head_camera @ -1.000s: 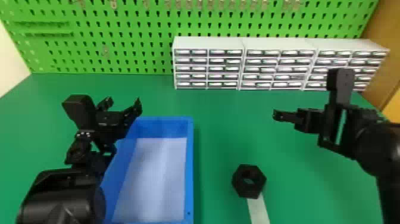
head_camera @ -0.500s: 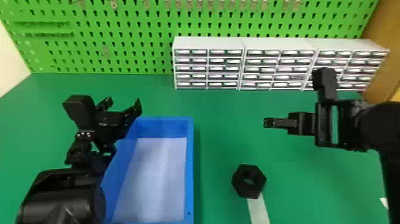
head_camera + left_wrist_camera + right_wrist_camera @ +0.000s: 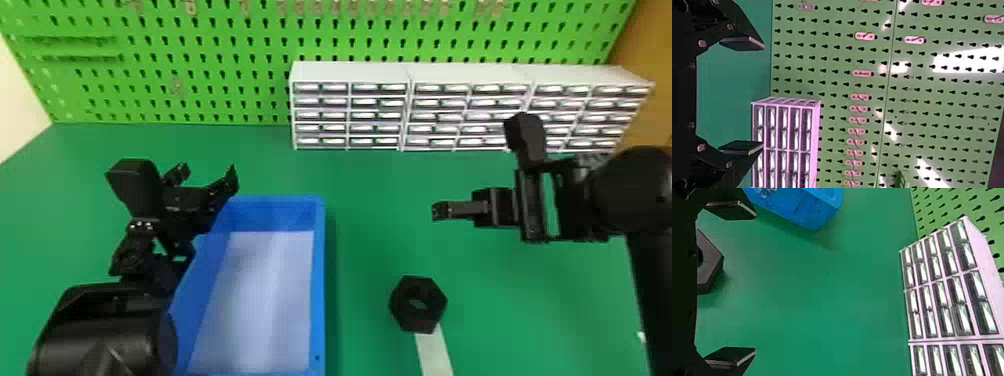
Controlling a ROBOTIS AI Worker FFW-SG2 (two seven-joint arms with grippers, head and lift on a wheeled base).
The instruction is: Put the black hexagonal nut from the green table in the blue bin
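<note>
Hovering above the green table (image 3: 370,200), our right gripper (image 3: 440,211) spreads its fingers wide, grasping nothing.
We see the black hexagonal nut (image 3: 433,312) on the table, right of the blue bin (image 3: 318,280) with its pale floor; our left gripper (image 3: 207,175), wide open and unladen, is near the bin's far left corner. White drawer units (image 3: 350,72) stand behind.

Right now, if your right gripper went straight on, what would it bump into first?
The right gripper would probably meet the green table, on the nut's far side; its height is unclear.
</note>
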